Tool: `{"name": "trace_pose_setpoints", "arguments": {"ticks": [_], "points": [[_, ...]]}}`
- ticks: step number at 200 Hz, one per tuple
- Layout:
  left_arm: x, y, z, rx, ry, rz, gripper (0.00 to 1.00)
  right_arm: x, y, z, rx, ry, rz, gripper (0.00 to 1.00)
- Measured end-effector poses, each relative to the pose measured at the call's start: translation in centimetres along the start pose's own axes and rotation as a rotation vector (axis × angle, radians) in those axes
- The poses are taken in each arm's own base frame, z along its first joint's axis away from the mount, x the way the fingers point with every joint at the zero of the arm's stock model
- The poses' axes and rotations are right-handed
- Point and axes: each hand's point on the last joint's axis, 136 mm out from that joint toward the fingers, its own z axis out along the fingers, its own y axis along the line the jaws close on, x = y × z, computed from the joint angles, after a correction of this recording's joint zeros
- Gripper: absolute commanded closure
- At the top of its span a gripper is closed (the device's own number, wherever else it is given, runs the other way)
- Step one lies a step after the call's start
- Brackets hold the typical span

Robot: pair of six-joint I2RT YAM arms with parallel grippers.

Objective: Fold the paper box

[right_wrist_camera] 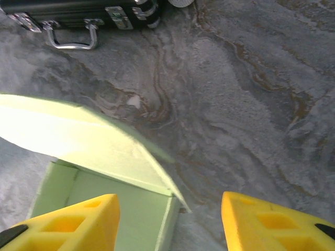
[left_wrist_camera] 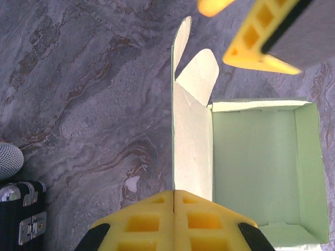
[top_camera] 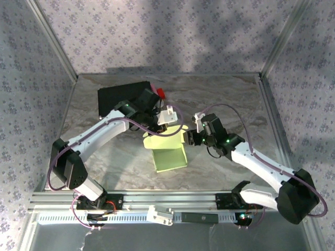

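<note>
The pale light-green thin-card paper box [top_camera: 170, 157] lies open at the centre of the top view on the grey marbled table [top_camera: 235, 99]. The left gripper [left_wrist_camera: 174, 201] is clamped on its upright flap [left_wrist_camera: 191, 141]. The right gripper [right_wrist_camera: 170, 222] hovers over a box corner with its jaws apart, and a flat black rectangular case [top_camera: 118, 97] lies at upper left.

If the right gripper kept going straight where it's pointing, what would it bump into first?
The right gripper would probably hit the paper box first; its flap corner sits just ahead between the open fingers, though depth is unclear.
</note>
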Motion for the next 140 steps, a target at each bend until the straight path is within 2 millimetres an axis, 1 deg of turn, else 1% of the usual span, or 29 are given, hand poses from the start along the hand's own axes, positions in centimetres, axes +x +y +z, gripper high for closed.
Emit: {"name": "trace_pose_setpoints", "arguments": {"ticks": [23,46,63,85,106,124,140], "points": [[-0.1,-0.1,0.1,-0.002,0.005,0.020,1.00,-0.2,-0.4,0.5,0.009,0.029,-0.039,0.47],[-0.2,0.0,0.2,-0.003,0.018,0.033,1.00,-0.5,0.2,0.5,-0.032,0.043,-0.078,0.48],[-0.2,0.1,0.3,-0.002,0.026,0.043,1.00,-0.7,0.7,0.6,-0.057,0.049,-0.105,0.51],[-0.3,0.5,0.4,-0.007,0.041,0.062,1.00,-0.5,0.7,1.1,-0.058,0.079,-0.130,0.51],[-0.4,0.7,0.5,-0.003,0.054,0.085,1.00,0.0,0.3,1.7,-0.041,0.112,-0.145,0.52],[-0.3,0.6,0.4,0.004,0.062,0.100,1.00,0.1,0.1,1.8,-0.032,0.123,-0.161,0.55],[-0.1,0.6,0.3,0.008,0.067,0.108,1.00,-0.1,0.1,1.9,-0.031,0.127,-0.176,0.62]]}}
